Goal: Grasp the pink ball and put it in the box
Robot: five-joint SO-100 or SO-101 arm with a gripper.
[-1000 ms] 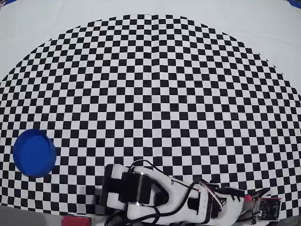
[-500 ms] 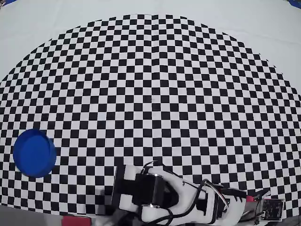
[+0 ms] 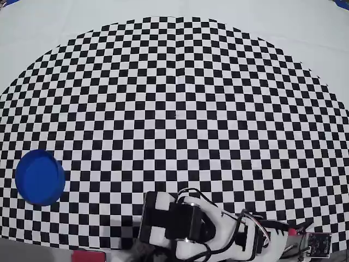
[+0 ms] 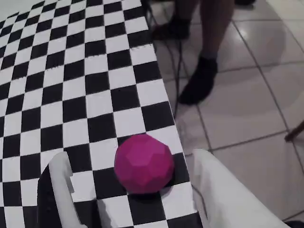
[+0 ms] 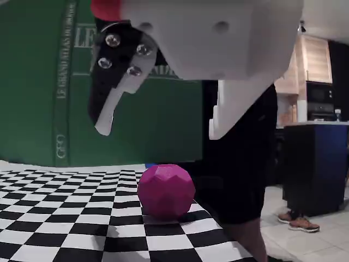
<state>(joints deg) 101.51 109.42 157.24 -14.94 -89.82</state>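
Note:
The pink faceted ball lies on the checkered mat close to the table's edge; it also shows in the fixed view. My gripper is open, with one white finger on each side of the ball and not touching it. In the fixed view the gripper hangs above the ball, fingertips clear of it. The box is a round blue container at the left of the overhead view, far from the arm. The ball is hidden in the overhead view.
The checkered mat covers most of the table. The table's edge runs just right of the ball, with tiled floor and a person's feet beyond. A large green atlas stands behind.

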